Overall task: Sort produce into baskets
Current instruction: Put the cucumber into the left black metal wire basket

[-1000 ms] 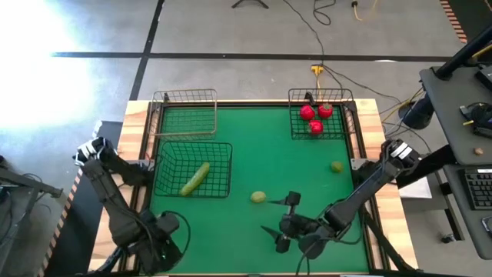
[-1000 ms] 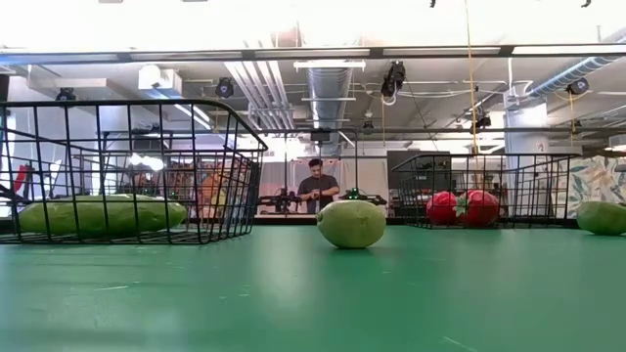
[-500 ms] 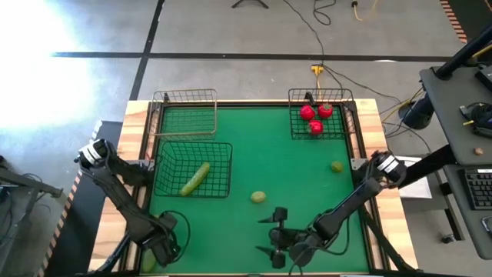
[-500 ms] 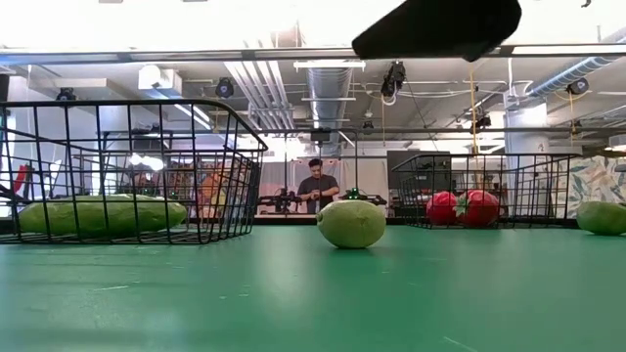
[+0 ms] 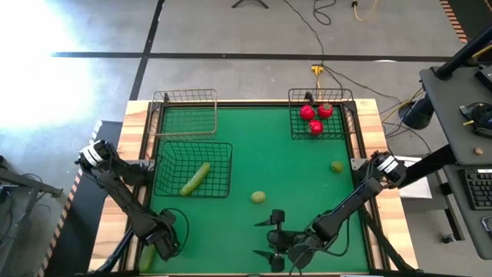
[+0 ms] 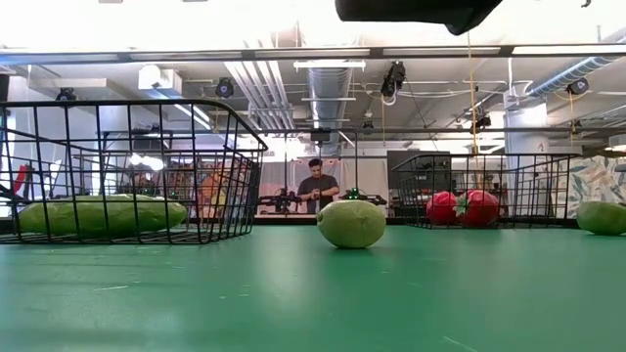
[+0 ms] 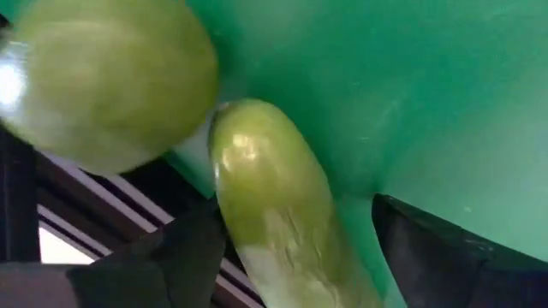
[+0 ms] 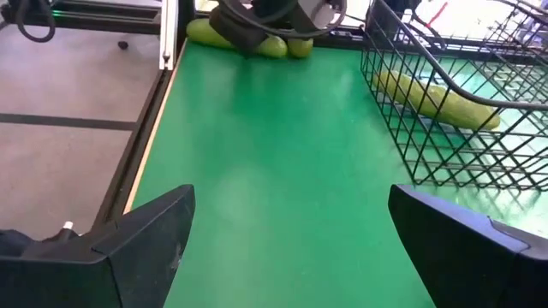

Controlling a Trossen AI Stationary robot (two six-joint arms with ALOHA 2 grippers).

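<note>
**Produce spread over the green counter, both grippers low in the frame**

A cucumber (image 5: 194,178) lay aslant in the black basket (image 5: 192,169) at the left centre of the high view. Three tomatoes (image 5: 315,118) sat together in the black basket (image 5: 320,113) at the upper right. The tan basket (image 5: 184,112) at the upper left held nothing that could be seen. One lime (image 5: 258,197) lay loose on the counter (image 5: 261,146) just below the middle of the frame, another lime (image 5: 337,166) near the right edge; in the low view the middle lime (image 6: 351,223) stood dead centre, with the right-hand one (image 6: 601,217) at the right border.

At the lower left corner of the high view the left gripper (image 5: 157,245) was down at the counter's edge. Its wrist view showed a second cucumber (image 7: 274,197) lying between the two dark fingers (image 7: 437,252), with a third lime (image 7: 107,81) touching the cucumber's end; whether the fingers pressed the cucumber could not be told.

The right gripper (image 5: 265,240) hovered at the lower centre with its fingers (image 8: 137,235) spread wide, holding nothing. Its wrist view faced the left gripper (image 8: 265,21) across the counter.

A person (image 6: 318,186) stood in the room behind.
</note>
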